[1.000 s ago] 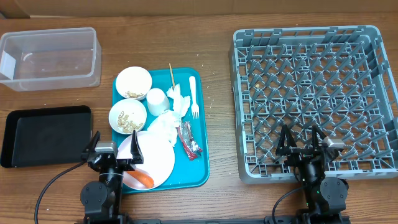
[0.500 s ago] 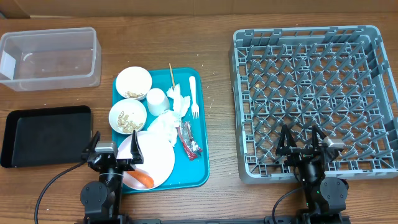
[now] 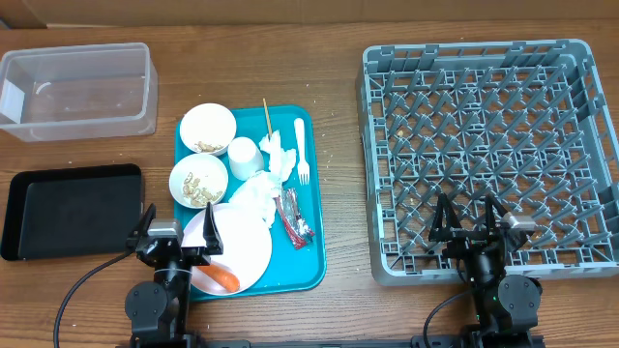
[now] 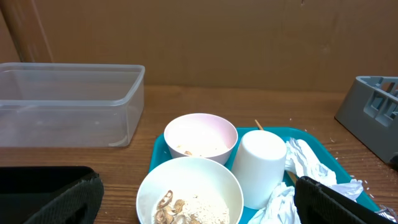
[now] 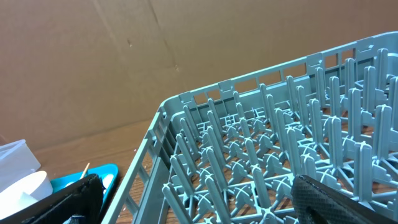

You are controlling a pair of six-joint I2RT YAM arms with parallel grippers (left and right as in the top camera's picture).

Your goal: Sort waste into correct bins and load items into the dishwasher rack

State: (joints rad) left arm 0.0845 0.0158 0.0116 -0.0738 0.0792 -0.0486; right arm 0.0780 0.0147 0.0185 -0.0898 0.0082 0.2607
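Near the plate [image 3: 247, 246], the left tool [image 3: 177, 220] hangs spread, empty.

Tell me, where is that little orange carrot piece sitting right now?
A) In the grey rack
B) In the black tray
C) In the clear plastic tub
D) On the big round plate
D: the overhead view shows the carrot piece lying on the near edge of the round plate, which sits on the teal tray.
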